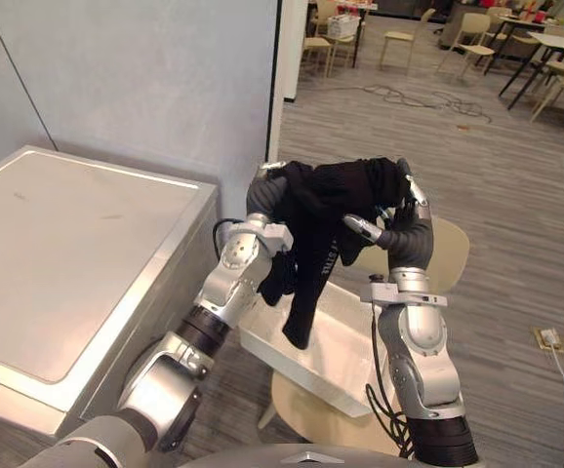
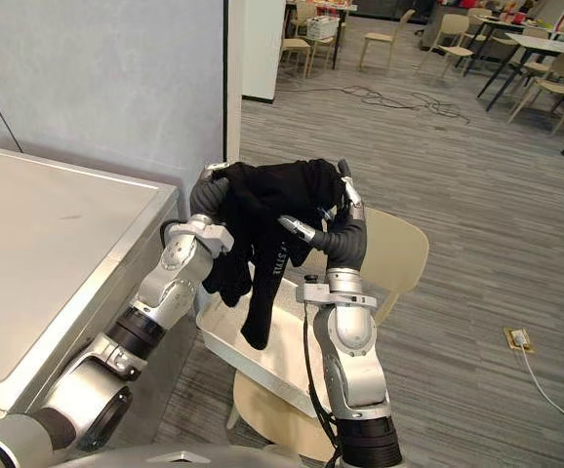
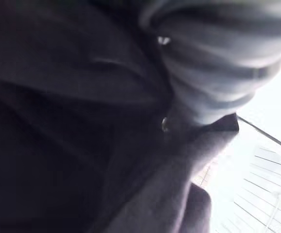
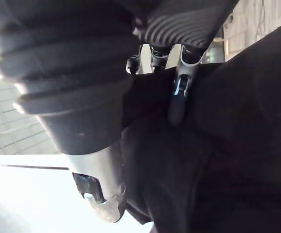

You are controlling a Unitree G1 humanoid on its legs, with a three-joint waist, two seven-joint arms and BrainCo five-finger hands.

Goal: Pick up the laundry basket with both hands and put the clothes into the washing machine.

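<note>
Garment: black fabric garment [image 1: 326, 210], bunched up in the air between the two hands. One long limp end hangs straight down from the bunch, and its tip hangs over the inside of the basket.
Basket: white rectangular plastic laundry basket [image 1: 292, 366], shallow, directly below the garment. It rests on the chair seat and neither hand is on it.
Right hand: right hand [image 1: 406, 210], raised at the garment's right side. Its fingers [image 4: 179, 92] are spread open against the black cloth with the thumb apart on the near side, so the fabric is not pinched between them.
Left hand: left hand [image 1: 261, 195], at the garment's left side and about level with the right one. Cloth drapes over it, so its grip cannot be told. In its own wrist view the ribbed cover sits hard against dark fabric.
Chair: pale beige chair with a round seat and curved back [image 1: 450, 255], under the basket. The back rises just beyond the right hand.
Washing machine: silver-white box-shaped washing machine [image 1: 77, 263], left of the basket and near it, with its flat top lid lying closed. The garment hangs beside it to the right, not over it.
Wall: pale grey wall [image 1: 145, 88], behind the machine.
Floor: grey wood-plank floor [image 1: 516, 195]. A small white floor socket [image 1: 550, 338] with a white cord lies to the right, well apart from the chair.
Background: beige chairs and dark-legged tables [image 1: 555, 58], far across the room.
</note>
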